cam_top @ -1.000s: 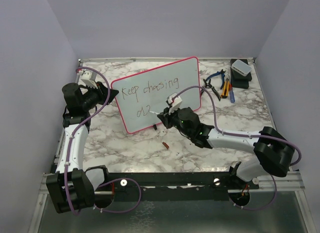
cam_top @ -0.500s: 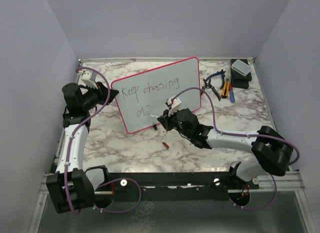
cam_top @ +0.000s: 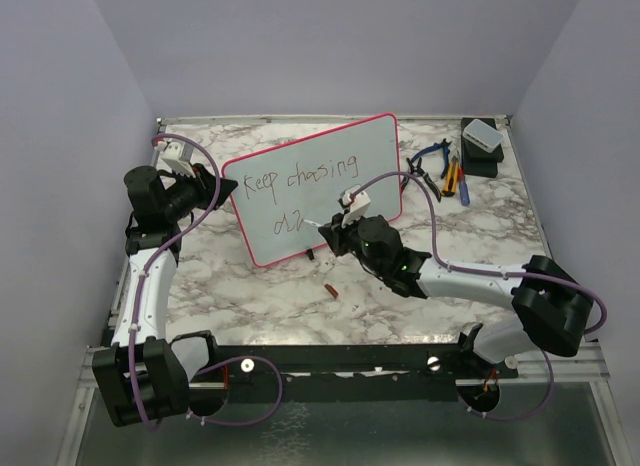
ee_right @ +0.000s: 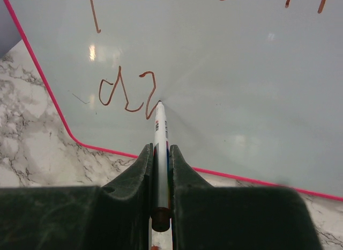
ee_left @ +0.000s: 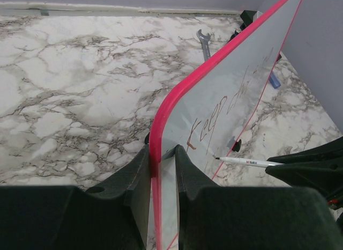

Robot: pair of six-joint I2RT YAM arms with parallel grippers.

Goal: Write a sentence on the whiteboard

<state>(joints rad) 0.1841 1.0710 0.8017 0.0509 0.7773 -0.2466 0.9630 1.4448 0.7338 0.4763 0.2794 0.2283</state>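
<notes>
The whiteboard (cam_top: pixel 330 191) stands tilted on the marble table, with a red-pink frame. The sentence (cam_top: pixel 300 176) reads "Keep chasing" on the top line, with "dr" begun below it (ee_right: pixel 126 94). My left gripper (cam_top: pixel 222 186) is shut on the board's left edge (ee_left: pixel 156 148). My right gripper (cam_top: pixel 330 231) is shut on a white marker (ee_right: pixel 161 137), whose tip touches the board just right of the "dr". The marker also shows in the left wrist view (ee_left: pixel 246 162).
A small red-brown marker cap (cam_top: pixel 330 289) lies on the table in front of the board. Pliers and screwdrivers (cam_top: pixel 445 171) and a black box with a white block (cam_top: pixel 481 146) sit at the back right. The board's black foot (ee_left: pixel 236 145) rests on the table.
My right gripper and marker shifted slightly right and up along the lower line. The left gripper and board have not moved.
</notes>
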